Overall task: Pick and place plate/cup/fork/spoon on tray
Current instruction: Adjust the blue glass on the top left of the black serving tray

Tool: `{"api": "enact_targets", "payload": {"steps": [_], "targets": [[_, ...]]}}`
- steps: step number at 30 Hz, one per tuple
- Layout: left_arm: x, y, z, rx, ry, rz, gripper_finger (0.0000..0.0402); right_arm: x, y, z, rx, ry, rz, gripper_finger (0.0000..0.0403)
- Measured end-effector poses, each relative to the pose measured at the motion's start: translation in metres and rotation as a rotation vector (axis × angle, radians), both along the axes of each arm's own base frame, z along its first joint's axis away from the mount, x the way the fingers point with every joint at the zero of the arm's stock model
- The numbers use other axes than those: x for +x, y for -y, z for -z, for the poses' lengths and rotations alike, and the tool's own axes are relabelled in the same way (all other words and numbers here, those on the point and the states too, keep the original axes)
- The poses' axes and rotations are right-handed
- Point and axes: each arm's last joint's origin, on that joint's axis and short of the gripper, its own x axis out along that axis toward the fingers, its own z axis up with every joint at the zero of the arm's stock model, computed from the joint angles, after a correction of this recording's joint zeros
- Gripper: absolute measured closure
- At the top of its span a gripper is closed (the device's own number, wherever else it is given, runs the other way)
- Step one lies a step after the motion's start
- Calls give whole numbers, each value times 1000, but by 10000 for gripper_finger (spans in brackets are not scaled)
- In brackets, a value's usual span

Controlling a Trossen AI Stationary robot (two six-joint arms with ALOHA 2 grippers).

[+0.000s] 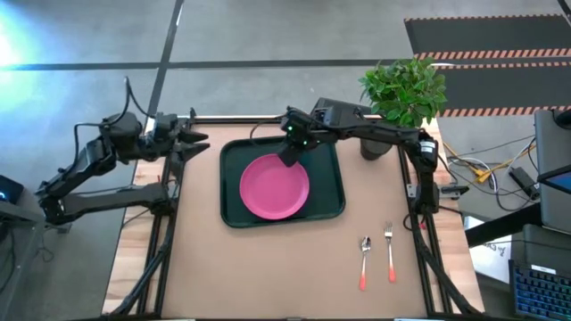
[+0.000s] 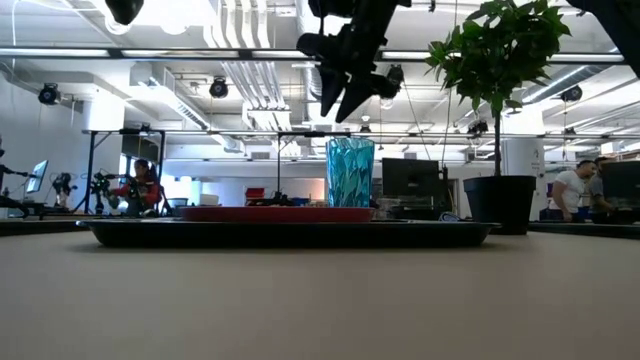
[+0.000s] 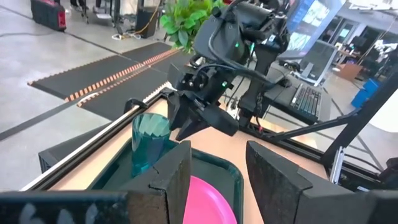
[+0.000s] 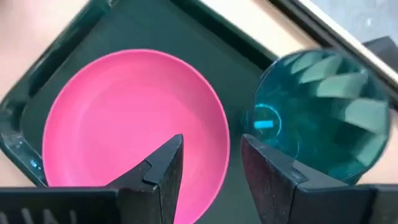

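One cup (image 2: 350,173) upright on tray (image 2: 290,232) in low view; overhead hides it under parted, empty right pincer (image 1: 290,157).

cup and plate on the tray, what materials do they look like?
Cup: probably plastic, teal and translucent, with light showing through its ribbed wall. Plate: likely plastic, opaque pink, smooth with a soft sheen and no pattern.

Grey concrete floor (image 1: 268,36) with striped mats (image 1: 486,49) beyond a potted plant (image 1: 403,89); ceiling ducts (image 2: 250,70) overhead.
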Motion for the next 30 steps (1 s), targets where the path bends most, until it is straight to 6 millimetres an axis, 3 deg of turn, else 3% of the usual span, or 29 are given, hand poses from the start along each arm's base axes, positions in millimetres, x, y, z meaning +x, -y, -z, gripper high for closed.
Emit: {"api": "enact_targets", "payload": {"steps": [14, 30], "targets": [[0, 0, 0, -1, 0, 0, 265, -18, 27, 8, 30, -116, 35, 250], [0, 0, 0, -4, 0, 0, 265, -14, 27, 35, 93, -106, -23, 250]]}}
